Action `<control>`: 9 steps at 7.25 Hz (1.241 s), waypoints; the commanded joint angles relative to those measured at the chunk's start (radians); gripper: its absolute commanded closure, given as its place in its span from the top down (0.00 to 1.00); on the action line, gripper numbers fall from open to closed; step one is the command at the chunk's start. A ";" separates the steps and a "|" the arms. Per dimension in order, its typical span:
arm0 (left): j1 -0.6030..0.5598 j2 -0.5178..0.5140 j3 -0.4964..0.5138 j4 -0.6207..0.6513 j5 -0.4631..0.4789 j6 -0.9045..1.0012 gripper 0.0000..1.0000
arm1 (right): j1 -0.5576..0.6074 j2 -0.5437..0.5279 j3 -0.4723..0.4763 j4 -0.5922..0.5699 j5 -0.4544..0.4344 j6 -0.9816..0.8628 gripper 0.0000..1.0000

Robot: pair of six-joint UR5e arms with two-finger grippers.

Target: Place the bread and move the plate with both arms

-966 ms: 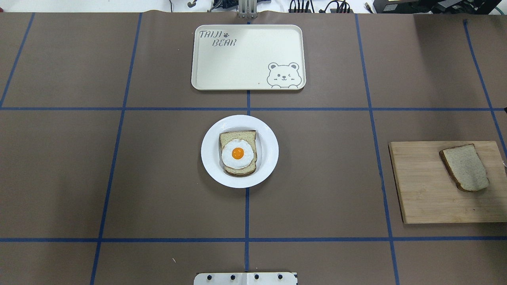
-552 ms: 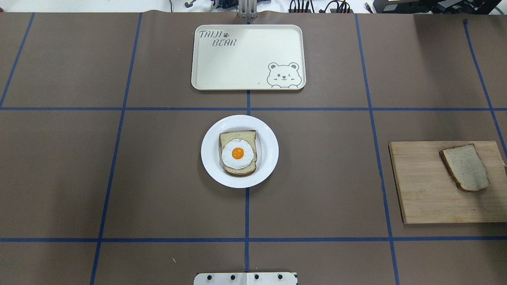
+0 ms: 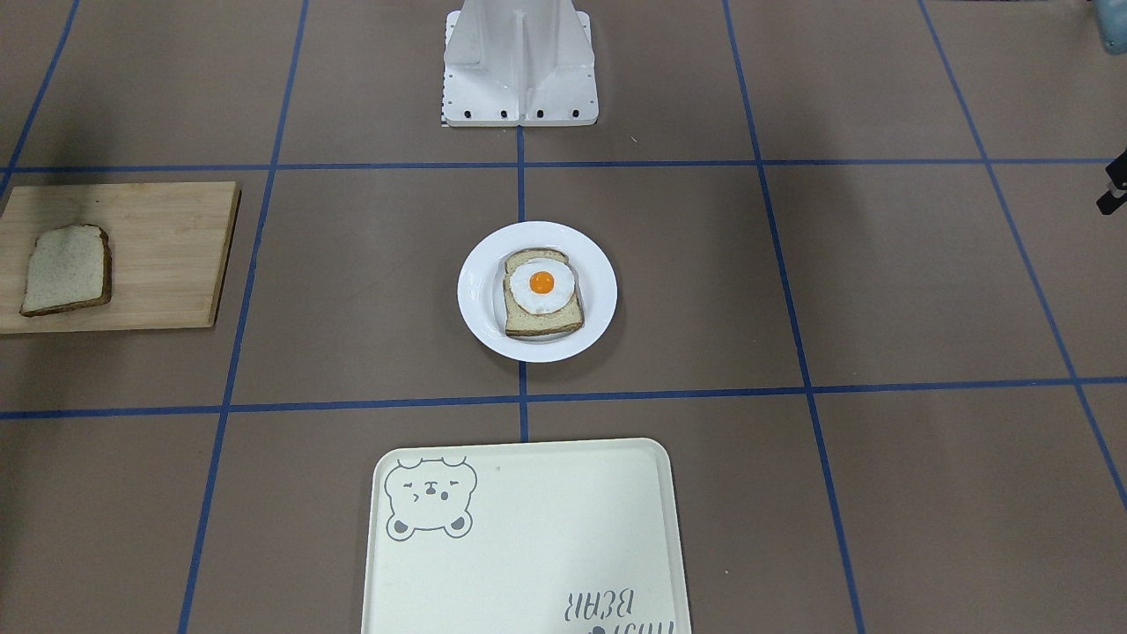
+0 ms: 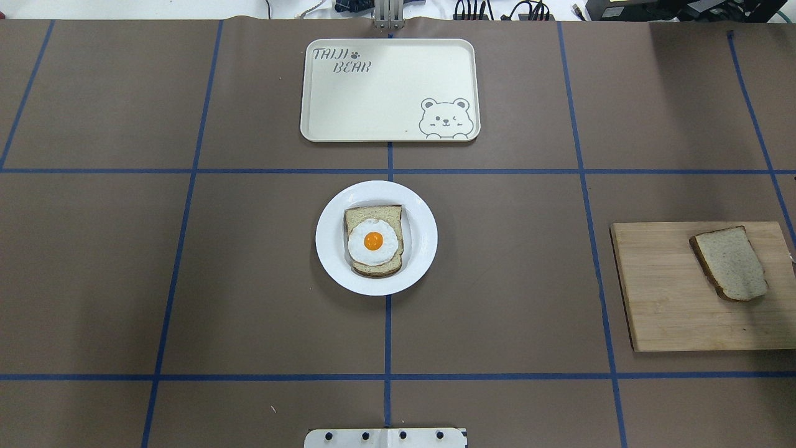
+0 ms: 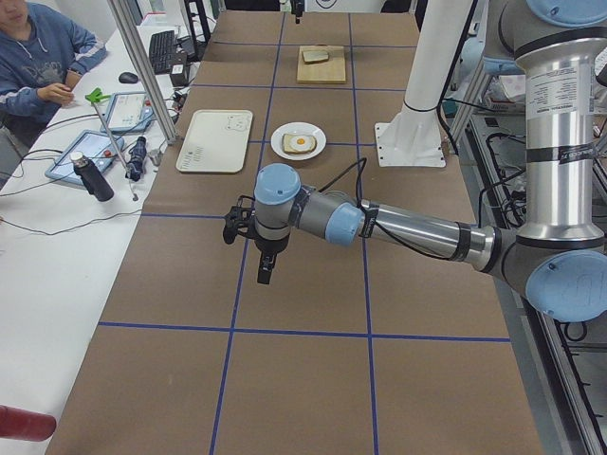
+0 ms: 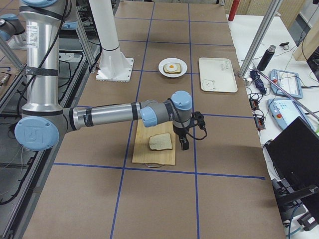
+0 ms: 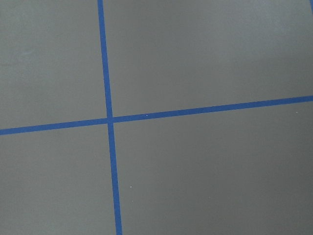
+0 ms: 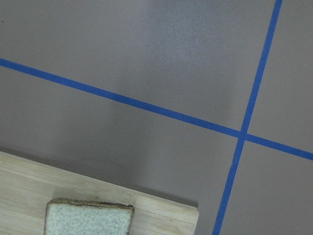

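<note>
While hanging just beside bread on board, mid-frame | right gripper: can't tell how open | left gripper: wide open | plate dead centre

The brown table bears a white plate, cream tray and wooden board.

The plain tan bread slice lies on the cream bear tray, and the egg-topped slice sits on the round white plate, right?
No. The overhead view shows the plain tan bread slice on the wooden cutting board, not the cream bear tray. The egg-topped slice does sit on the round white plate.
</note>
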 commanded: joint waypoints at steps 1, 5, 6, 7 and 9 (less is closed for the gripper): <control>0.001 -0.005 -0.003 0.006 -0.035 -0.004 0.98 | -0.017 0.000 0.000 0.000 0.003 0.001 1.00; -0.003 0.009 0.014 0.012 -0.162 -0.004 0.98 | -0.065 -0.013 -0.011 -0.001 0.041 0.047 1.00; -0.003 0.008 0.014 0.010 -0.156 -0.013 0.98 | -0.097 -0.013 -0.014 -0.001 0.044 0.050 1.00; -0.003 0.006 0.009 0.006 -0.136 -0.075 0.98 | -0.113 -0.020 -0.023 0.000 0.050 0.050 1.00; -0.002 0.003 0.008 0.006 -0.127 -0.091 0.98 | -0.172 -0.013 -0.063 0.017 0.052 0.069 1.00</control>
